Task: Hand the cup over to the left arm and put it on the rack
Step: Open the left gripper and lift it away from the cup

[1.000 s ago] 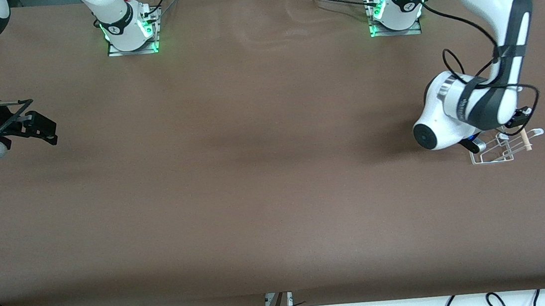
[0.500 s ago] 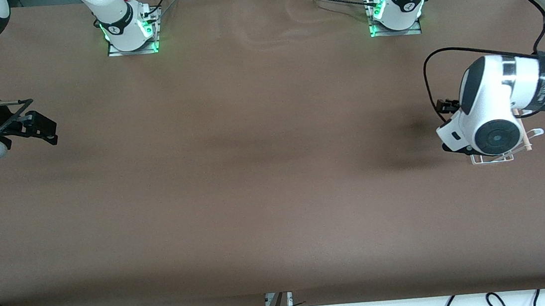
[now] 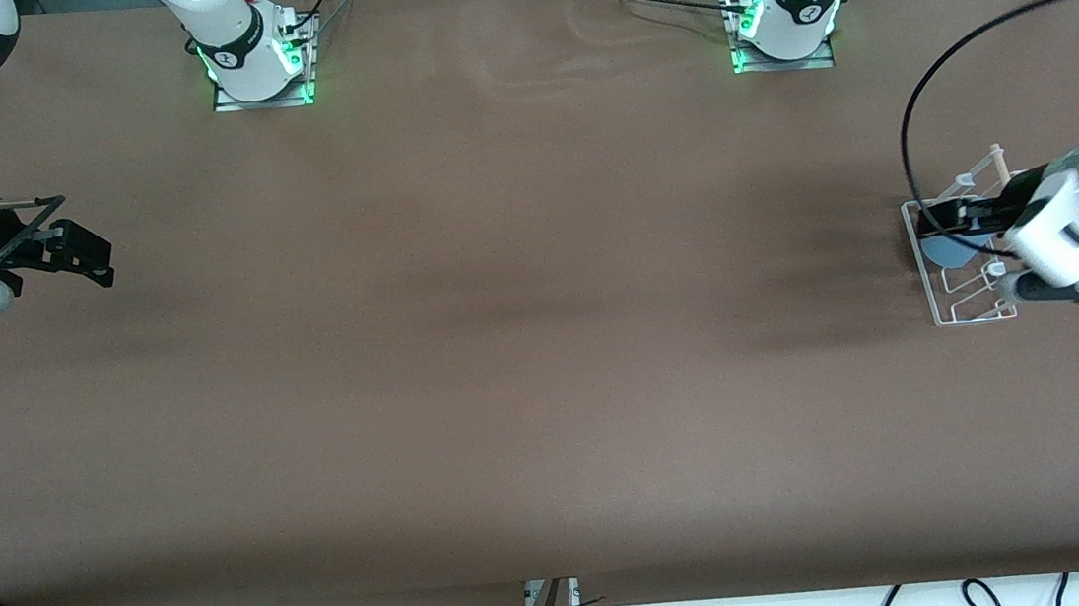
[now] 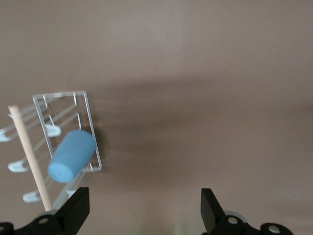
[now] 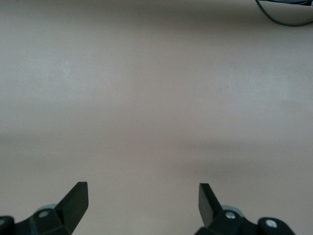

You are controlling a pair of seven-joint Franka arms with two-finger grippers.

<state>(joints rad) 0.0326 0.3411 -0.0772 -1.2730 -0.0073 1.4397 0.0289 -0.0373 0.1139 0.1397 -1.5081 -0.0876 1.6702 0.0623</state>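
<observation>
With the cup (image 4: 72, 155) lying tilted on the rack (image 4: 91, 128), near its edge toward the right arm's end, we judge placement done. Our left gripper (image 4: 142, 210) hangs above the rack, fingers spread and empty. Our right gripper (image 5: 143, 205) waits well apart from the rack, open too, apparently idle.

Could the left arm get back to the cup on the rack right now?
Probably yes. The left gripper is open over the rack, and the cup lies tilted on the wires in plain view. Only the wooden dowel beside it crowds the approach.
</observation>
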